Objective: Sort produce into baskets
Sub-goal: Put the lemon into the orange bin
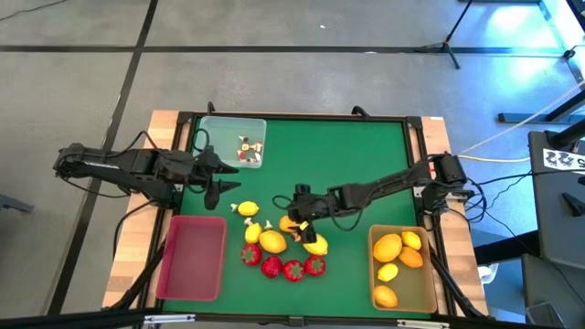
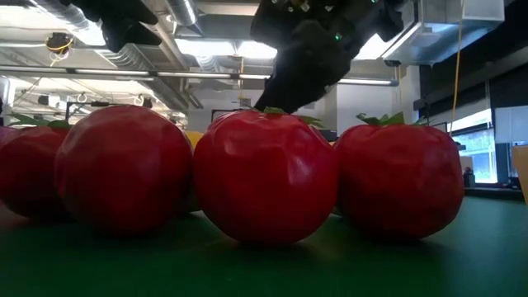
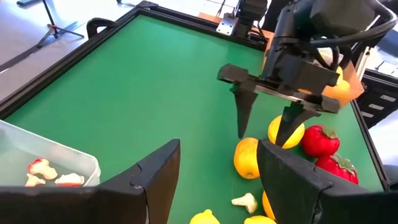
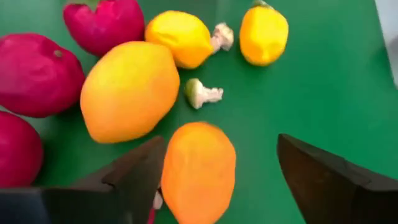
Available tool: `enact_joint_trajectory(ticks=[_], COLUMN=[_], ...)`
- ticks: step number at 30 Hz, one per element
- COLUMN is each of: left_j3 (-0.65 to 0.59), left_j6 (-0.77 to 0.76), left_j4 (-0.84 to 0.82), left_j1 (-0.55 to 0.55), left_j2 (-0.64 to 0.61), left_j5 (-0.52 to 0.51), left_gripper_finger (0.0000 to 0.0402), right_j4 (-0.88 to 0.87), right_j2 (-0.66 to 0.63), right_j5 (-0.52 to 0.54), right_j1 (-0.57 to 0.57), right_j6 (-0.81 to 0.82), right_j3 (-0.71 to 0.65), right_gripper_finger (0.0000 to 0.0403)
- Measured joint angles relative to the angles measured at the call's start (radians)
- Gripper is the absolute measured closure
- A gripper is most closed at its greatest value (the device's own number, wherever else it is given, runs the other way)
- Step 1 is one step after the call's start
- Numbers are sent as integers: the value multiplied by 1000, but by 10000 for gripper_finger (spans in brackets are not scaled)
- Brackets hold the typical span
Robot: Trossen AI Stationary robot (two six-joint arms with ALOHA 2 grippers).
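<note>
The orange fruit (image 4: 198,169) lies on the green table (image 1: 356,155) in the middle of the loose pile, just beside a large lemon (image 4: 129,90), with a tiny white bit (image 4: 201,93) close by and red tomatoes ranged along the near side of the pile. The right gripper (image 1: 294,217) hangs directly over this fruit, its fingers spread wide to either side of it and nothing between them closed yet; in the right wrist view the fruit sits nearer one finger than the other. The step in hand looks like the pick of the orange fruit, bound for the tan basket (image 1: 430,283) at the right arm's side, which already holds several yellow and orange pieces. The next move likely calls for lowering, centring the fruit between the fingers, and closing without nudging the lemon that touches or nearly touches it. The left gripper (image 1: 213,174) waits with fingers apart and empty beside the clear basket (image 1: 212,123), which holds a few white-and-red bits (image 1: 249,149). The red basket (image 1: 193,258) shows nothing inside.
</note>
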Motion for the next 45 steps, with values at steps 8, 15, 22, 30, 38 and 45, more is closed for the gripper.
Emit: enact_joint_trajectory(ticks=[8, 15, 22, 30, 38, 45], left_j3=[0, 0, 0, -1, -1, -1], left_j6=[0, -3, 0, -2, 1, 2], left_j4=[-1, -3, -1, -3, -2, -2], left_j1=[1, 1, 1, 1, 1, 1], left_j2=[0, 0, 0, 1, 1, 1], left_j5=[0, 0, 0, 0, 0, 0], left_gripper_finger=[193, 193, 193, 193, 193, 193], right_j4=[-4, -1, 6, 28, 29, 2], right_j2=[-1, 57, 62, 113, 124, 133], right_j5=[-24, -32, -27, -64, -43, -29], right_j1=[-2, -8, -24, -27, -27, -28], right_j6=[46, 68, 69, 86, 97, 97], right_j3=[9, 8, 8, 9, 9, 9], right_gripper_finger=[50, 58, 58, 58, 59, 85])
